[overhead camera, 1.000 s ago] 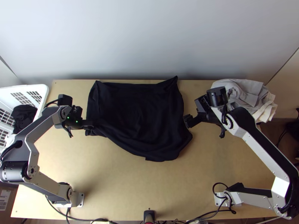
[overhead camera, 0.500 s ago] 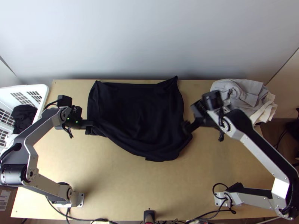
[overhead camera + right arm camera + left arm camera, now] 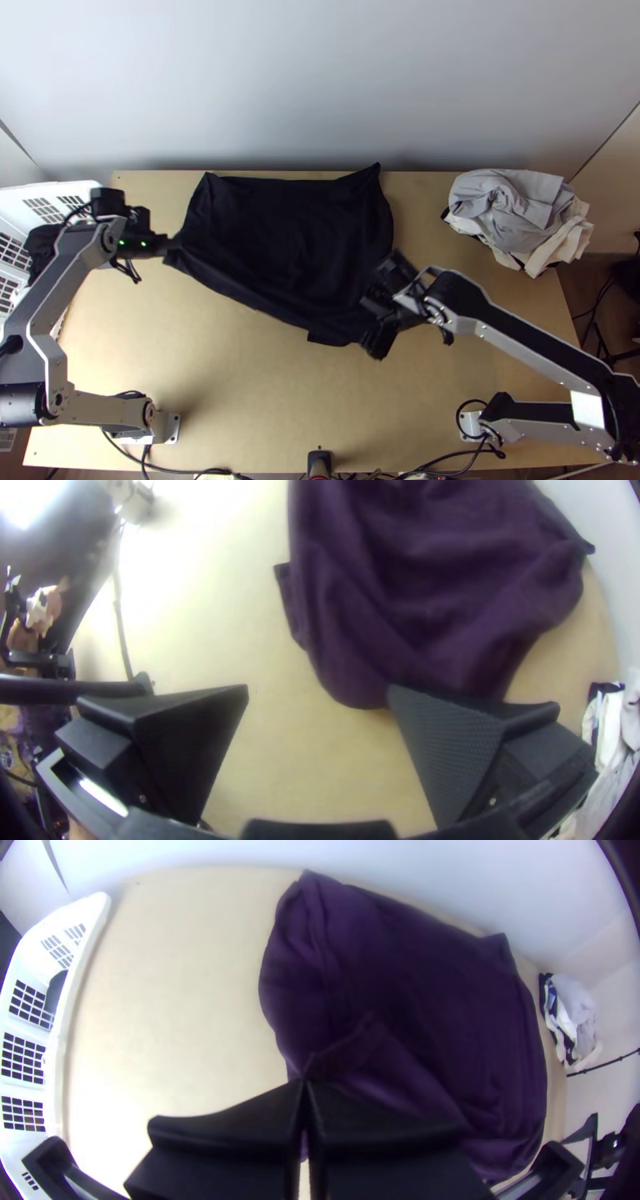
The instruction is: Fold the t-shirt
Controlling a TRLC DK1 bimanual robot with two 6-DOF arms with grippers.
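1. The t-shirt (image 3: pixel 288 232) lies spread along the counter's (image 3: pixel 240 360) far edge, left part to middle; most folding seems left to do.
2. Left tool (image 3: pixel 170 246): closed, pinching the shirt's near-left corner.
3. Right tool (image 3: pixel 319 692): wide open, holding nothing, by the near-right edge.

T-shirt (image 3: pixel 280 240) on table (image 3: pixel 264 384), basket (image 3: pixel 48 189) left, clothes pile (image 3: pixel 520 212) right

A robotics lab or workshop, with 2 jointed arms (image 3: pixel 524 332) on a wooden table (image 3: pixel 272 384).
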